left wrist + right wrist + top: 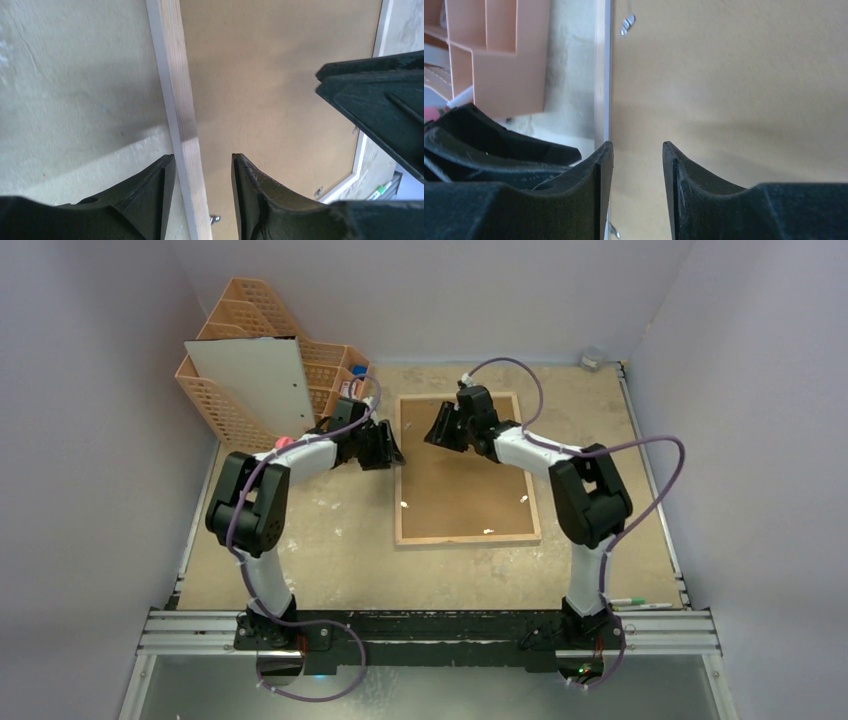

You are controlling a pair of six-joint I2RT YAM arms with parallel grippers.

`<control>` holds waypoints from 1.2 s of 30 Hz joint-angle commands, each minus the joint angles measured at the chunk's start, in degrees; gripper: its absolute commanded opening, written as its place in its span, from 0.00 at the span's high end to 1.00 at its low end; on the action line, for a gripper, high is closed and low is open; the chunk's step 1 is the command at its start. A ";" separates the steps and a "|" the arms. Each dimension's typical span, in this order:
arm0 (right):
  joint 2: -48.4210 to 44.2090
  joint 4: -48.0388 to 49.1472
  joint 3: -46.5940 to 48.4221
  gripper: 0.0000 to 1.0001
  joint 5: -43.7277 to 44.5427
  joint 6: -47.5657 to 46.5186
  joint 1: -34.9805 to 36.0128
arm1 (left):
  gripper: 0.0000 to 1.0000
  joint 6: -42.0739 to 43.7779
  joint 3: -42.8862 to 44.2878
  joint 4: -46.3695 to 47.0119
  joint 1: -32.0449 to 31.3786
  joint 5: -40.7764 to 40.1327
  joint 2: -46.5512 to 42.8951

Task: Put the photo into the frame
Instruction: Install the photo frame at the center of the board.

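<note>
The frame (468, 538) lies face down in the middle of the table, with its light wood rim up and a brown fibreboard sheet (465, 480) inside it. The photo (250, 380) leans in the peach organiser at the back left, white reverse showing. My left gripper (393, 455) is open and straddles the frame's left wood rim (185, 115), one finger outside it and one over the fibreboard (275, 75). My right gripper (437, 432) is open and empty just above the fibreboard (734, 75), near the frame's left edge (603, 75) and close to the left gripper.
The peach lattice organiser (215, 405) stands at the back left, close behind the left arm, and shows in the right wrist view (499, 50). Small metal tabs (404, 504) sit along the frame's inner rim. Pens (630, 602) lie at the front right edge.
</note>
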 commanded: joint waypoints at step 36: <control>32.46 5.95 31.53 0.64 -6.38 8.85 0.60 | 0.79 3.98 6.07 0.31 -0.99 -5.00 9.38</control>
